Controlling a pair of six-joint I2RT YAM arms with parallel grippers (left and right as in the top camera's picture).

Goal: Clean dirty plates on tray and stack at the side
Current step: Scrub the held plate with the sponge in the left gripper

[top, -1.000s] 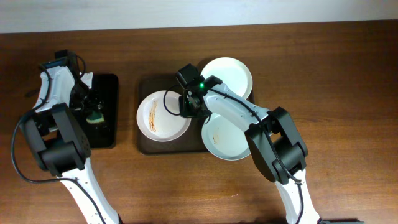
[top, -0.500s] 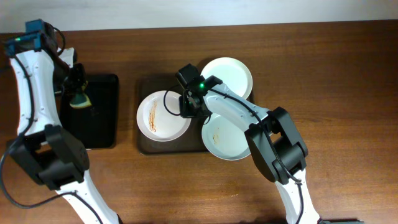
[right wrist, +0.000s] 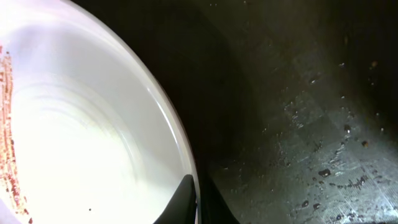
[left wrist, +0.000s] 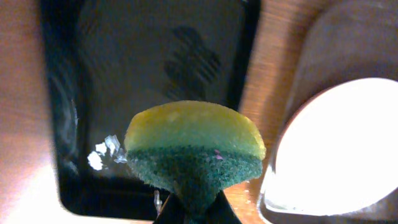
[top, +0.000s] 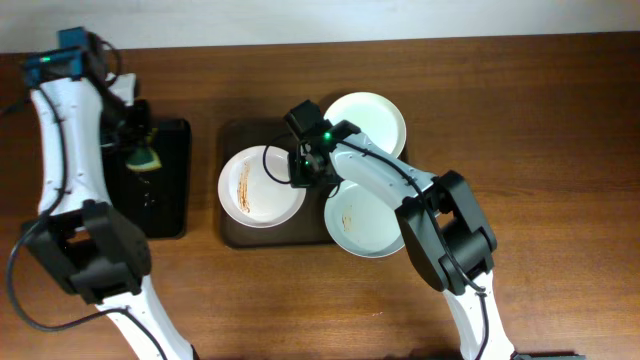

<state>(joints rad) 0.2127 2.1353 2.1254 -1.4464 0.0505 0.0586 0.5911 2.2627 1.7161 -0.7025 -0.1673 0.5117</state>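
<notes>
Three white plates lie on the dark brown tray [top: 232, 232]. The left plate [top: 258, 190] has brownish-orange streaks. My right gripper [top: 303, 172] is shut on its right rim; in the right wrist view the fingers [right wrist: 198, 200] pinch the rim of the plate [right wrist: 81, 124]. A clean-looking plate [top: 372, 118] sits at the back right and a faintly smeared plate [top: 365, 228] at the front right. My left gripper [top: 135, 150] is shut on a yellow-and-green sponge [left wrist: 194, 146], held above the glossy black tray [top: 165, 200].
The black tray [left wrist: 149, 56] is wet and lies left of the brown tray. The right wrist view shows specks and droplets on the brown tray's surface [right wrist: 311, 124]. Bare wooden table surrounds both trays.
My left arm lifted the sponge off the black tray and swung it up and back, then slightly right. The right gripper has stayed on the plate's rim.
</notes>
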